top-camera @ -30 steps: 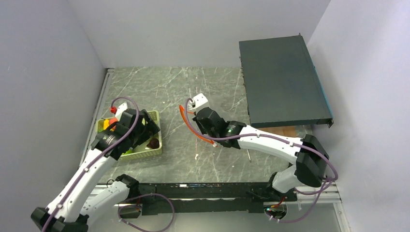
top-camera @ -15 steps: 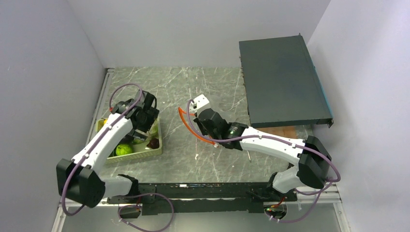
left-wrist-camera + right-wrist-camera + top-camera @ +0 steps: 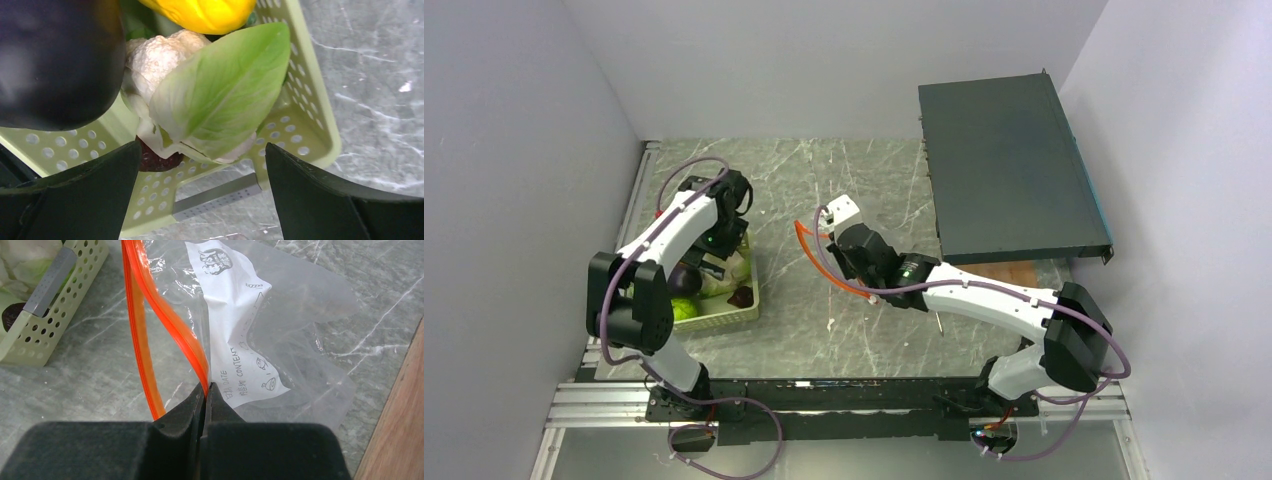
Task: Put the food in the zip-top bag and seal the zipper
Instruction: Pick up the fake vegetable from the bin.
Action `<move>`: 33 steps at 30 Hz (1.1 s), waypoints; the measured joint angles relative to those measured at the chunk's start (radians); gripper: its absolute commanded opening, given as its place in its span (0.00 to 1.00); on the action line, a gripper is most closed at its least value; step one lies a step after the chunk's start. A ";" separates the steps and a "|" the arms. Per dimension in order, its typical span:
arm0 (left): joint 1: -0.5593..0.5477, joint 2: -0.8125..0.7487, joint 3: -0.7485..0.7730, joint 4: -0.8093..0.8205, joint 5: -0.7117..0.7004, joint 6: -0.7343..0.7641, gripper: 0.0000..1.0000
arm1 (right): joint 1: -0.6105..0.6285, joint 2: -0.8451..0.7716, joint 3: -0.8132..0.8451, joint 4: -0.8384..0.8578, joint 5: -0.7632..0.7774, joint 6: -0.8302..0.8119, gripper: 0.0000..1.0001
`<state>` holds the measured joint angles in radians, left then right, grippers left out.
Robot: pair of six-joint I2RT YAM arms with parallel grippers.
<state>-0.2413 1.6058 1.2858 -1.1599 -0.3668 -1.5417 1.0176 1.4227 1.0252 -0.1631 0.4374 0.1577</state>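
Observation:
The food lies in a light green basket [image 3: 311, 116] at the left: a dark purple piece [image 3: 55, 60], a yellow one [image 3: 205, 12], a whitish-green piece with a broad green leaf [image 3: 220, 95], and a small dark red one [image 3: 155, 161]. My left gripper [image 3: 202, 195] hangs open just above the whitish-green piece, holding nothing; in the top view it [image 3: 720, 262] is over the basket's right half. The zip-top bag [image 3: 290, 315] hangs clear and crinkled from my right gripper. My right gripper [image 3: 205, 390] is shut on its red-orange zipper [image 3: 170, 325], lifting that edge so the mouth gapes.
A large dark grey panel [image 3: 1014, 170] leans at the back right, with a wooden board [image 3: 1009, 270] in front of it. The basket [image 3: 734, 315] sits near the left wall. A round green piece [image 3: 684, 308] lies in its near corner.
My left arm has come lower and turned, still over the basket, its open gripper now above the food. The right gripper stays shut on the zipper, barely shifted.

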 measured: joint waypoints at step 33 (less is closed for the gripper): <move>0.000 0.096 -0.064 -0.001 -0.063 0.011 0.53 | -0.003 0.000 0.000 0.000 -0.002 0.000 0.00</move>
<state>-0.2417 1.7016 1.2221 -1.1610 -0.4297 -1.5311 1.0142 1.4231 1.0252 -0.1635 0.4355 0.1574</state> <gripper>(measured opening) 0.686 0.009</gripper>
